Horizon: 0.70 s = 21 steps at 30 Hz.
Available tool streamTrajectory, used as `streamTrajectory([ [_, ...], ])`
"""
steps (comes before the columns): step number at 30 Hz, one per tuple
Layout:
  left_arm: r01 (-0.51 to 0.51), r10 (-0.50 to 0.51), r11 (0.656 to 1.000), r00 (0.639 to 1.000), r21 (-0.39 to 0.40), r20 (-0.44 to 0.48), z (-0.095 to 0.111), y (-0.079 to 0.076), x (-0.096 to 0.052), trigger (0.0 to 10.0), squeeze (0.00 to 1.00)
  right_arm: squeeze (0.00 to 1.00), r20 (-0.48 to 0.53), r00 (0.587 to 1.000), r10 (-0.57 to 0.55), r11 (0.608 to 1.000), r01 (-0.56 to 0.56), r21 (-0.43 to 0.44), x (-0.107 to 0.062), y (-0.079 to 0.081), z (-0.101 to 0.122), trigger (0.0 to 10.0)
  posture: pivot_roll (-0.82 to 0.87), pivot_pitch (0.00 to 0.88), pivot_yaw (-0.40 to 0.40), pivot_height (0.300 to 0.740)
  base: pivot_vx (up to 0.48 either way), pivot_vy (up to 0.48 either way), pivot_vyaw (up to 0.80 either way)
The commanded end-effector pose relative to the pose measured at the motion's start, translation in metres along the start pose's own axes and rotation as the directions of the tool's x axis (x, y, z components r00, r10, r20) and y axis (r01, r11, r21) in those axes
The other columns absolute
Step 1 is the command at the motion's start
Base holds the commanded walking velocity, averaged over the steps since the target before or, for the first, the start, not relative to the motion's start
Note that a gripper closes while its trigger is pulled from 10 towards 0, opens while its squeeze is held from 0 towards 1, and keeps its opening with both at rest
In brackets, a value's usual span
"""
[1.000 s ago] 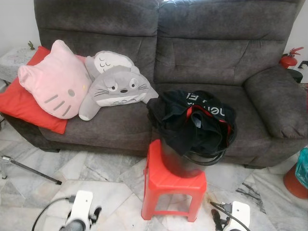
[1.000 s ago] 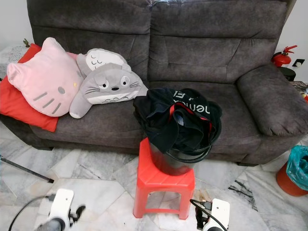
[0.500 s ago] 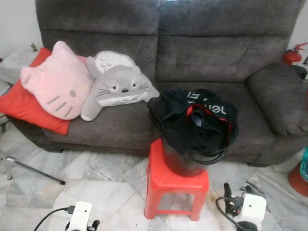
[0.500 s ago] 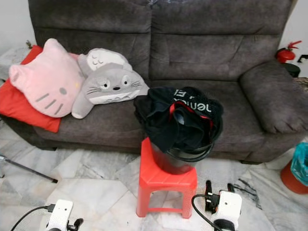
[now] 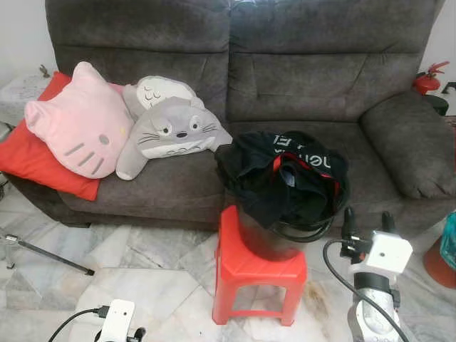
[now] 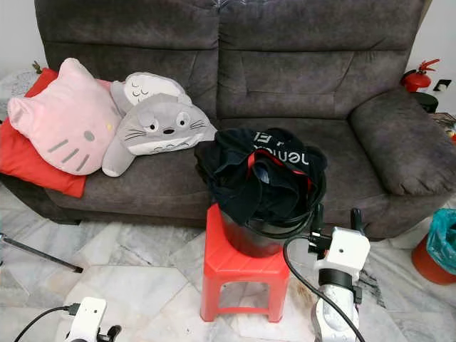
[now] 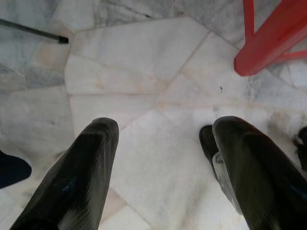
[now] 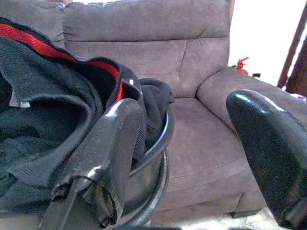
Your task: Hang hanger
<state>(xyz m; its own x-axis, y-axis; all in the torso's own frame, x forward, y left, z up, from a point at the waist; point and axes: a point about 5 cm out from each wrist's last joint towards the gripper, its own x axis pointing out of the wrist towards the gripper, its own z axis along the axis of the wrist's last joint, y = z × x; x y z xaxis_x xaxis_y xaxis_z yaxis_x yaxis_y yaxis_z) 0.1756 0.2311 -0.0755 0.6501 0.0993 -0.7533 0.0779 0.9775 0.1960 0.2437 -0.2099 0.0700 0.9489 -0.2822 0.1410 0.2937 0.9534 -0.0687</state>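
Observation:
A black bin [image 5: 274, 241] stands on a red plastic stool [image 5: 258, 274] in front of the sofa. Black clothes with red trim and white lettering [image 5: 285, 178] are heaped in it and spill over its rim. My right gripper [image 5: 367, 219] is raised just right of the bin, at rim height, open with nothing between its fingers. In the right wrist view one of its fingers [image 8: 112, 158] lies close beside the bin's rim [image 8: 162, 143] and the dark cloth [image 8: 53, 120]. My left gripper [image 7: 165, 127] hangs low over the marble floor, open, near a leg of the stool [image 7: 268, 43].
A grey two-seat sofa [image 5: 306, 85] fills the back. On it lie a pink cat pillow [image 5: 78, 128], a grey plush pillow [image 5: 174, 132] and a red cushion [image 5: 28, 160]. A thin rod [image 5: 46, 253] lies on the floor at left. A teal bag in an orange bucket [image 6: 442, 246] stands at right.
My right arm has risen from the floor at the bottom edge to the bin's right side. The left arm has sunk lower in view. The camera has shifted slightly.

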Motion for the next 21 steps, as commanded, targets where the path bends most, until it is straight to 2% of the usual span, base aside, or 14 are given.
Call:
streamTrajectory([
  [1,-0.001,0.002,1.000,0.999,0.009,-0.034,-0.007,-0.001,-0.002,10.0,0.00,0.00,0.013,1.000,0.007,1.000,-0.007,0.001,0.004,0.003,0.006,10.0,-0.16,0.000,0.016,0.740,0.000,0.000,0.00],
  [9,-0.005,0.006,1.000,0.998,0.015,-0.056,-0.013,0.004,-0.003,10.0,0.00,0.00,0.009,0.999,0.032,0.999,-0.032,0.013,0.004,0.010,0.013,10.0,-0.16,0.000,0.018,0.740,0.000,0.000,0.00],
  [21,0.007,-0.006,1.000,0.997,0.017,-0.083,-0.023,0.000,-0.007,10.0,0.00,0.00,0.018,0.998,0.055,0.998,-0.055,0.014,0.008,0.016,0.020,10.0,-0.15,0.000,0.014,0.740,0.000,0.000,0.00],
])
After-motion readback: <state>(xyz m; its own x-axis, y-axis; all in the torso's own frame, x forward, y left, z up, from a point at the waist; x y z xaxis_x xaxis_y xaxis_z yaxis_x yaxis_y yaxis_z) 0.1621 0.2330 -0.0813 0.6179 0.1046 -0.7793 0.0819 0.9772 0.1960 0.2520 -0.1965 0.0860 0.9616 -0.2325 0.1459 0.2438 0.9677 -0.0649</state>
